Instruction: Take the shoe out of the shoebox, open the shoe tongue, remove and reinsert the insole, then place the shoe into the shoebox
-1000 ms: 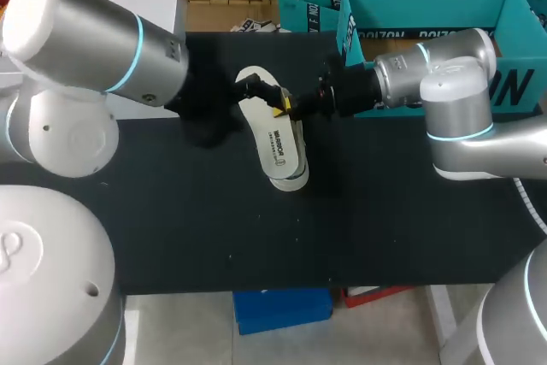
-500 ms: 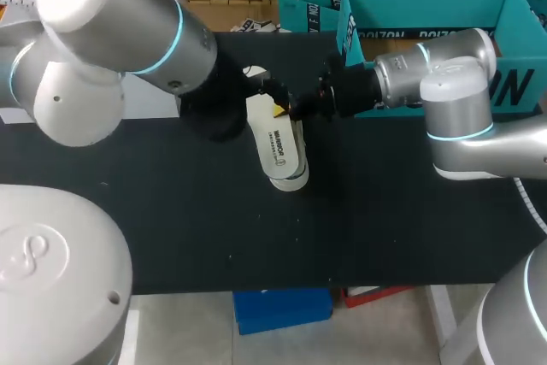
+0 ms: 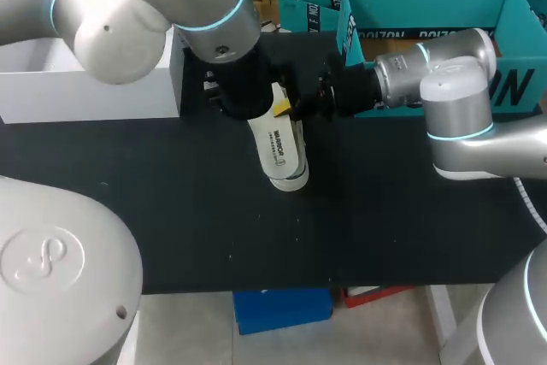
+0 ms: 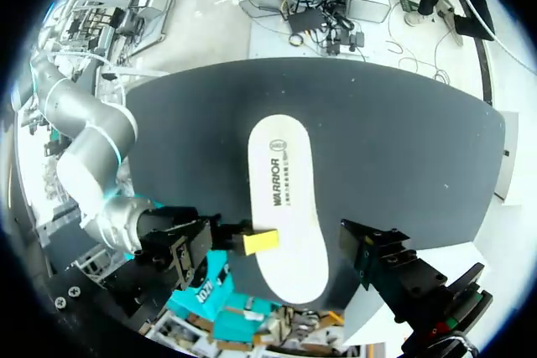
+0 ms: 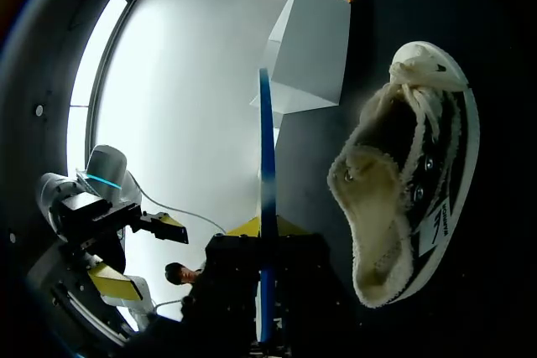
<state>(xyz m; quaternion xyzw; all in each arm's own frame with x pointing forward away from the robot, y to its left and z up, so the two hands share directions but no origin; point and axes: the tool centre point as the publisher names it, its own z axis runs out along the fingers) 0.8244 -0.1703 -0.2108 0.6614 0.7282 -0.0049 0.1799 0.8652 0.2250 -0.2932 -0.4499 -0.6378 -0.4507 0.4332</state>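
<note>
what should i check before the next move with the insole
1. Right end effector hold on the white foam insole: ok, shut on its edge.
2. Left end effector free: ok, open and holding nothing.
3. Mouth of the black and white fleece-lined lace-up shoe: ok, it looks spread wide in the right wrist view.
4. Shoe visible from the head view: not ok, the insole covers most of it.
5. Insole resting on the black table or lifted off it: cannot tell.
6. Top of the teal cardboard shoebox: ok, open.
</note>
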